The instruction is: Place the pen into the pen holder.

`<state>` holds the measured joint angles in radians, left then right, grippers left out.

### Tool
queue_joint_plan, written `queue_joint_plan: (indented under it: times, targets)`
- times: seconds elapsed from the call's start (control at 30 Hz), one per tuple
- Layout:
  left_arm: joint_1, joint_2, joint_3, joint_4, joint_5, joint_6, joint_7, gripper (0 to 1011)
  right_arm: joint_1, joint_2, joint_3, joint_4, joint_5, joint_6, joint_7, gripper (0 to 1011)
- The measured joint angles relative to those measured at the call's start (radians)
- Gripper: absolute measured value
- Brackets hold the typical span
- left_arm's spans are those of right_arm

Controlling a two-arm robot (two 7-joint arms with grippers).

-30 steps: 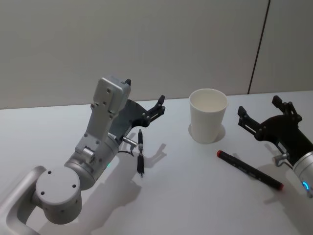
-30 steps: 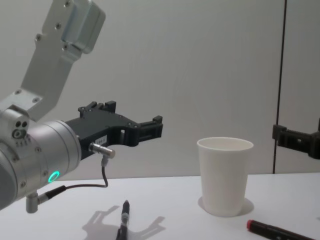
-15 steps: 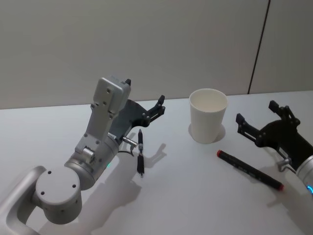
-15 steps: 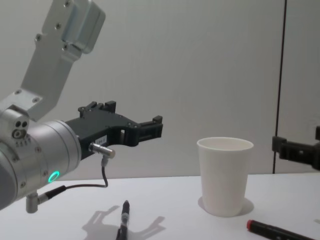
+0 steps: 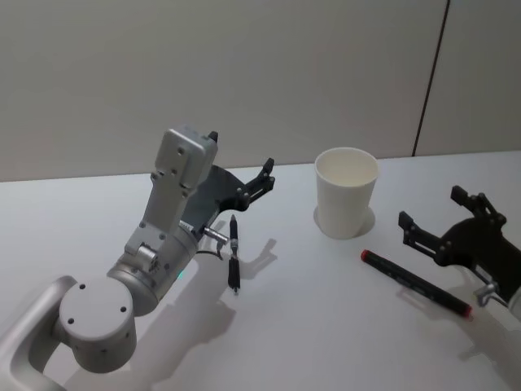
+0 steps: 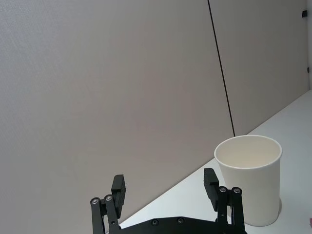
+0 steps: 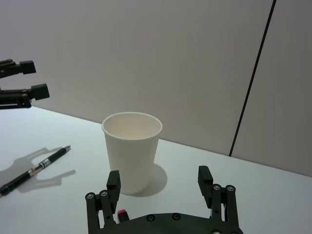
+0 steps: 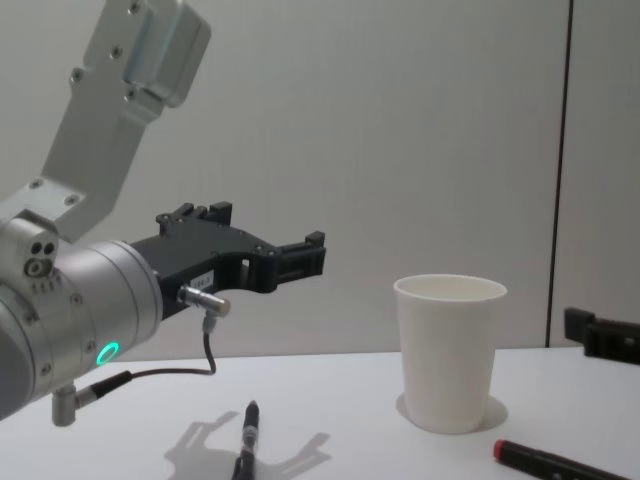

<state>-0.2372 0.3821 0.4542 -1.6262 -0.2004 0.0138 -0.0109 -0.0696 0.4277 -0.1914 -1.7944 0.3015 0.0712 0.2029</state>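
**Right pincer poised beside the marker pen, right of the pen holder**

We found the pen holder (image 5: 347, 202), a white paper cup, standing upright and empty on the worktop (image 5: 326, 334). The marker pen (image 5: 415, 283), dark with a red cap, lay flat to the cup's right and nearer the robot. Its capped end pointed toward the cup's base but lay apart from it. The right pincer (image 5: 431, 208) hung to the right of the cup, raised off the worktop and close by the marker, its fingers spread wide and holding nothing. The left pincer (image 5: 259, 181) hovered to the left of the cup, likewise spread and empty, above a black pen (image 5: 234, 252) that lay flat, well apart from the cup.

We judged the step in hand to be the right arm's reach for the marker, though either pen might serve the task. To do it well, we would set the jaws crosswise over the barrel and descend near its middle. We would close them only once the fingertips flanked the barrel just above the worktop. The cup looked light and short beside the pen. We would therefore carry the pen upright over the mouth, lower it well inside, and release it gently so that it leaned on the rim without toppling the cup.
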Motion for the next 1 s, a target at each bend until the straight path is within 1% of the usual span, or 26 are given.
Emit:
queue_joint_plan:
  times: [0.23,0.37,0.5,0.77,0.9,1.0]
  targets:
    - [0.000,0.000,0.000,0.000,0.000,0.000,0.000,1001,-0.024,0.033,0.014,-0.020,-0.006,0.027,0.008,1002]
    - [0.000,0.000,0.000,0.000,0.000,0.000,0.000,1001,-0.029,0.043,0.019,-0.027,-0.012,0.047,0.009,1002]
    - [0.000,0.000,0.000,0.000,0.000,0.000,0.000,1001,-0.031,0.057,0.024,-0.035,-0.024,0.086,0.015,1002]
    - [0.000,0.000,0.000,0.000,0.000,0.000,0.000,1001,-0.013,0.067,0.024,-0.035,-0.054,0.164,0.044,1002]
    - [0.000,0.000,0.000,0.000,0.000,0.000,0.000,1001,-0.003,0.068,0.021,-0.031,-0.066,0.187,0.059,1001]
    - [0.000,0.000,0.000,0.000,0.000,0.000,0.000,1001,0.011,0.066,0.015,-0.025,-0.083,0.218,0.084,1002]
